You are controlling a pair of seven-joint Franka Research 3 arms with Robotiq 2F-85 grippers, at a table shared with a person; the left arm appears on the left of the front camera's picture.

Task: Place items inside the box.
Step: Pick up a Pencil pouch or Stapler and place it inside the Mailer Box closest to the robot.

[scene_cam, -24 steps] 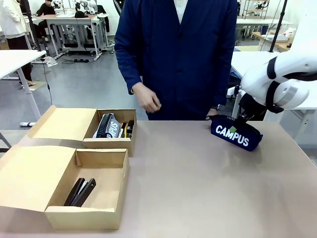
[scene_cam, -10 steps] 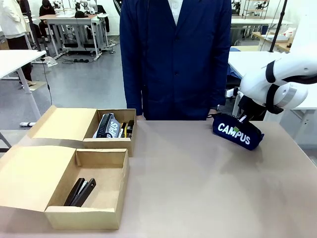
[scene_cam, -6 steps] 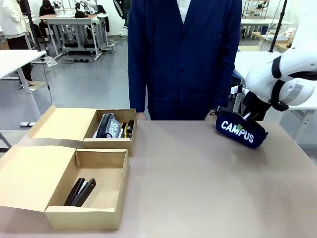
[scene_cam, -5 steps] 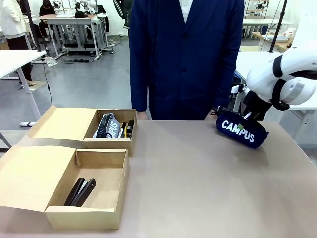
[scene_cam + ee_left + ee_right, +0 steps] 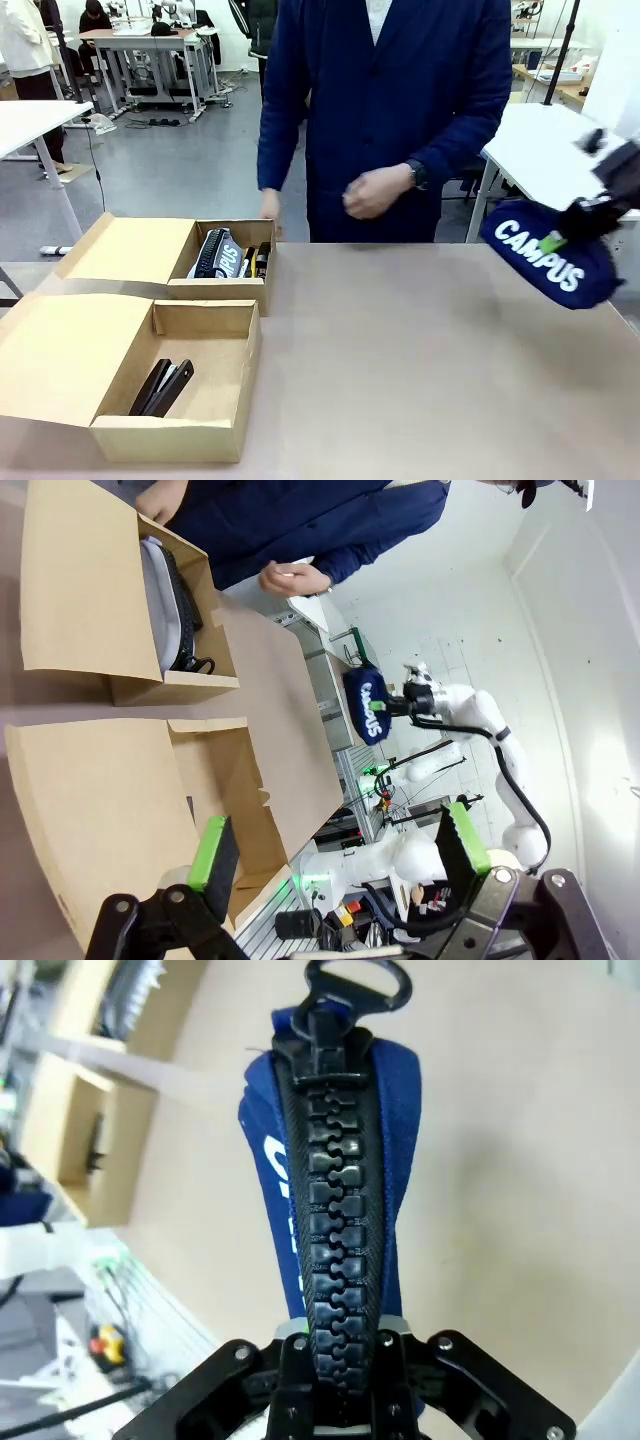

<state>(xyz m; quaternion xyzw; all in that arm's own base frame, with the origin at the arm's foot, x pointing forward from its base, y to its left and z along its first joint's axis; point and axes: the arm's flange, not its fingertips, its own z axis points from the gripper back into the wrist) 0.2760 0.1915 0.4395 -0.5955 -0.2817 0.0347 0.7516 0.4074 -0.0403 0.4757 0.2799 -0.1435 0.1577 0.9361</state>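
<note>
Left end effector (image 5: 338,845) spread wide over the nearer open cardboard box (image 5: 100,800) on the counter (image 5: 280,700). Grey zip pouch (image 5: 160,605) lying in the farther box (image 5: 70,590). Beyond, navy pencil case (image 5: 367,705) gripped aloft by the right end effector (image 5: 400,702); a person's hand (image 5: 290,578) near the farther box.
</note>
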